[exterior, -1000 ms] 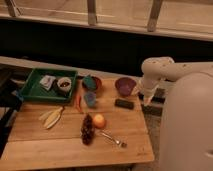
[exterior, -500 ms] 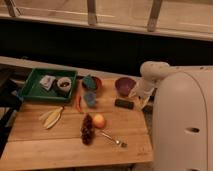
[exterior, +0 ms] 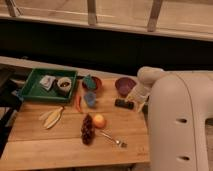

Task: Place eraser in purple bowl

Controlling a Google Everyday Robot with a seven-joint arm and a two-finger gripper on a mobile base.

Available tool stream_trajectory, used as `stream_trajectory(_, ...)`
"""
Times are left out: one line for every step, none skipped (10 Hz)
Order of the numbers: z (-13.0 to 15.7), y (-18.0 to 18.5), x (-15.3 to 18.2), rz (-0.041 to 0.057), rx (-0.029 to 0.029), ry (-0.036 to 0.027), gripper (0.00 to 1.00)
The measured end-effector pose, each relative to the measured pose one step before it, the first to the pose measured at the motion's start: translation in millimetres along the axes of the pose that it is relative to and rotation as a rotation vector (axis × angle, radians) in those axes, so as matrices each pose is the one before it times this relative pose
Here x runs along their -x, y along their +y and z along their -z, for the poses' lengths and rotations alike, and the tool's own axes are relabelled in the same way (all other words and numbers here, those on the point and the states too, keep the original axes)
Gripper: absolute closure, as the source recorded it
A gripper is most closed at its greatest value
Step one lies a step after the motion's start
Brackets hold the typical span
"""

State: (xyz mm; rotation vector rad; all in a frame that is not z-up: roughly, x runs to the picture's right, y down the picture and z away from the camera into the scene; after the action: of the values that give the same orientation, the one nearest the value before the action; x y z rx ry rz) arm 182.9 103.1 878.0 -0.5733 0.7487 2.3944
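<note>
The eraser, a small dark flat block, lies on the wooden table just in front of the purple bowl. The bowl stands at the table's back right. My gripper is at the end of the white arm, low over the table just right of the eraser, close to its right end. The big white arm body fills the right side of the view and hides the table's right edge.
A reddish-brown bowl with a teal object and a small blue cup stand left of the purple bowl. A green tray sits back left. A red chili, banana, dark red bumpy item, orange and fork lie nearby.
The arm body has swung further into view on the right, and the gripper has come down closer to the eraser's right end. The objects on the table have not moved.
</note>
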Motion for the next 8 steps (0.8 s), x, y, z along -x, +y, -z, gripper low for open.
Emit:
stream_trajectory(-9.12, 2.48, 0.73, -0.00820, 0.00987, 0.01544, 0.37)
stream_trajectory(-4.35, 2.18, 1.40, -0.00752, 0.01274, 0.01112, 0.37)
stream_trajectory(-5.06, 3.21, 2.34, -0.01170, 0.02333, 0.01609, 0.37)
stream_trajectory(-3.92, 3.79, 3.15, -0.01136, 0.02686, 0.01342, 0.37)
stream_trajectory(-2.06, 3.56, 2.57, -0.00777, 0.02121, 0.00790, 0.37)
stream_trajectory(-2.11, 3.43, 0.97, -0.00236, 0.01148, 0.00499, 0.37)
stream_trajectory(-3.80, 4.64, -1.46, 0.00382, 0.00829, 0.00820, 0.37)
stream_trajectory(-2.42, 1.27, -1.12, 0.00283, 0.00442, 0.00478, 0.38)
